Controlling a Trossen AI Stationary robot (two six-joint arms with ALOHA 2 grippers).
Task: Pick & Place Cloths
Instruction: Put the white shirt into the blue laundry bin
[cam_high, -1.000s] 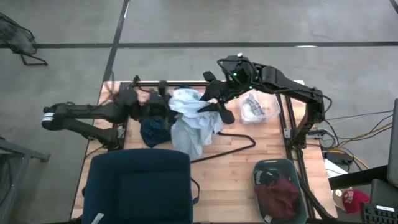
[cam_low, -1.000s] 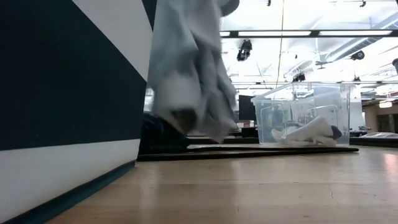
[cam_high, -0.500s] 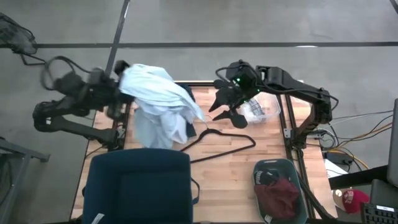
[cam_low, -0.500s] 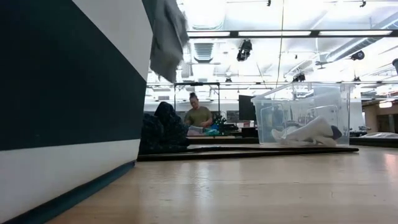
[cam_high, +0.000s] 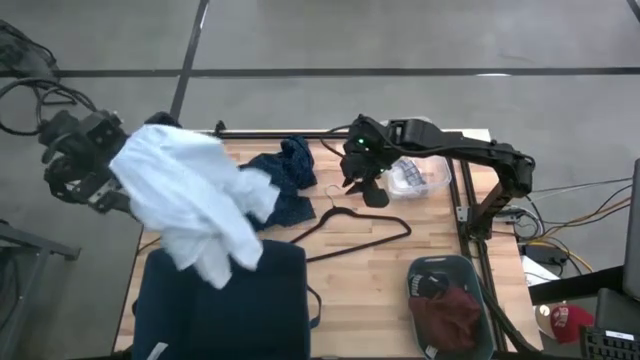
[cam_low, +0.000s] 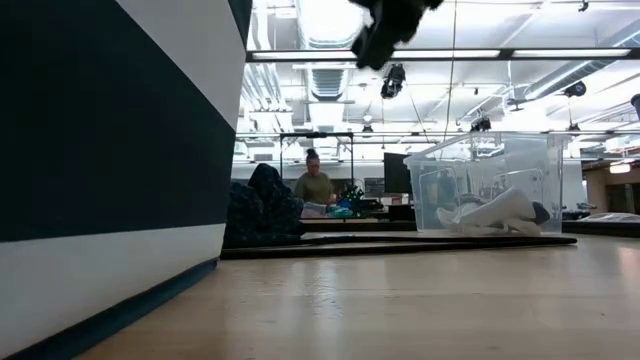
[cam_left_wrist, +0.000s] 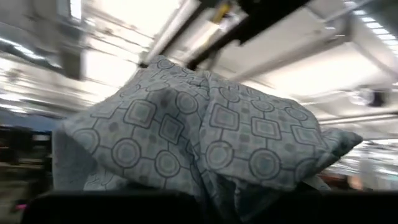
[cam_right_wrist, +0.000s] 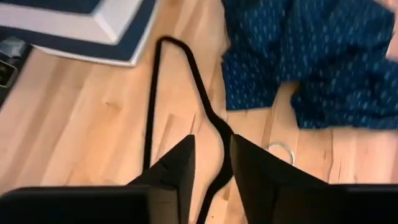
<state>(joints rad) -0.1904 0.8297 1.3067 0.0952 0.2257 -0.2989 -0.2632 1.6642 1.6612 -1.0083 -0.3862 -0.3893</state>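
My left gripper (cam_high: 108, 165) is raised past the table's left edge, behind the pale blue-white shirt (cam_high: 190, 205), which it carries. That shirt's patterned cloth (cam_left_wrist: 199, 137) fills the left wrist view and hides the fingers. The navy dotted shirt (cam_high: 285, 180) lies crumpled on the table's far middle and also shows in the right wrist view (cam_right_wrist: 311, 56). My right gripper (cam_high: 368, 188) hangs well above the table (cam_low: 388, 28), open by a narrow gap (cam_right_wrist: 212, 168), over the neck of the black wire hanger (cam_right_wrist: 186, 68). Grey-white socks (cam_high: 408, 175) lie in a clear box. The maroon piece (cam_high: 448, 315) and the black printed garment (cam_high: 430, 285) sit in a grey bin. My left gripper holds the pale blue-white shirt, but the cloth itself covers the fingers in every view, so the part it has cannot be told. The shirt is lifted clear of the table and hangs in a loose bunch (cam_high: 215, 250) over the dark blue bin's far edge.
The dark blue fabric bin (cam_high: 225, 300) stands at the table's near left and blocks the low view's left side (cam_low: 110, 150). The clear box (cam_low: 495, 185) stands at the far right. The hanger (cam_high: 350, 225) lies across the middle. A person sits in the room beyond.
My left gripper has swung up and toward the table's left edge, lifting the pale shirt clear of the navy shirt, which stays on the table, now uncovered. My right gripper has moved a little toward the near edge, over the hanger's neck, and lower, with its fingers no closer together.
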